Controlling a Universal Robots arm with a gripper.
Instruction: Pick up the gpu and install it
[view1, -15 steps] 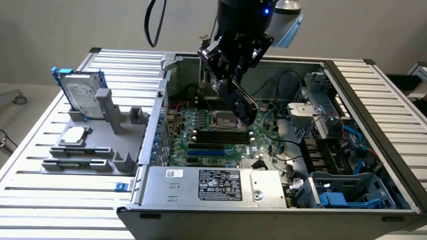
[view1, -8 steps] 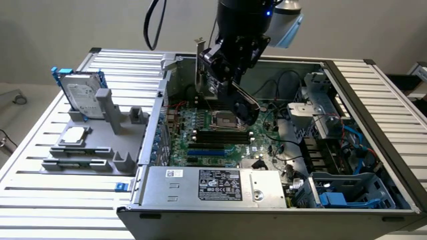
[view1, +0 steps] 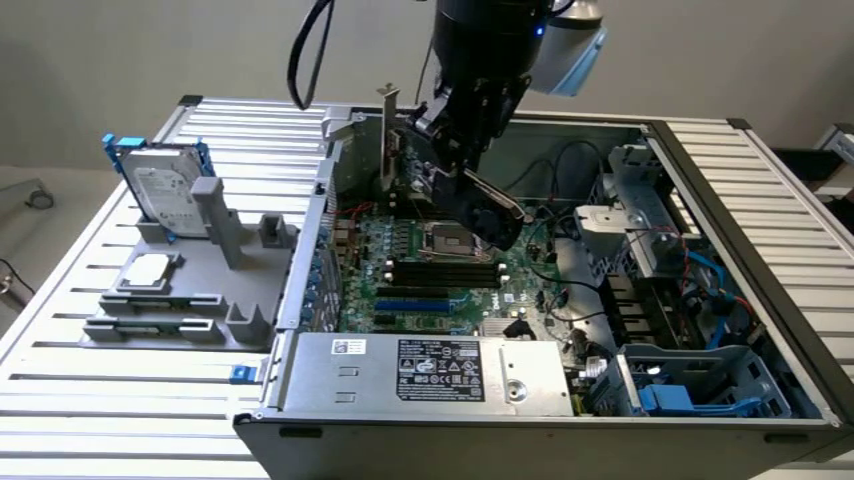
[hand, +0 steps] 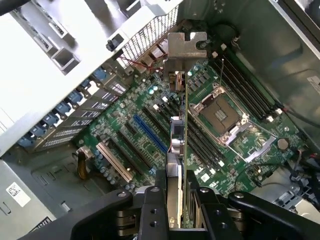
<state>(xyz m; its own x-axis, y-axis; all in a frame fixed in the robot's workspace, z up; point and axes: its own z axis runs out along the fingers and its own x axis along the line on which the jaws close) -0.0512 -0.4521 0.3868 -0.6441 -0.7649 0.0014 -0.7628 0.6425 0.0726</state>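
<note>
Wrist view, end effector (hand: 175, 207) clamped on gpu (hand: 178, 140) — edge-on, faces hidden, above motherboard (hand: 250, 146).

I look down into an open case (view1: 534, 450) lying on a slatted table (view1: 94, 400). Its motherboard (view1: 400, 312) carries a CPU socket (view1: 447, 240), with black memory sticks (view1: 434, 270) just nearer and a blue slot (view1: 416, 303) nearer still. A power supply (view1: 427, 375) sits at the near end. At the exterior view's left, a gray holder (view1: 160, 300) props a hard drive (view1: 167, 195) upright.
</note>
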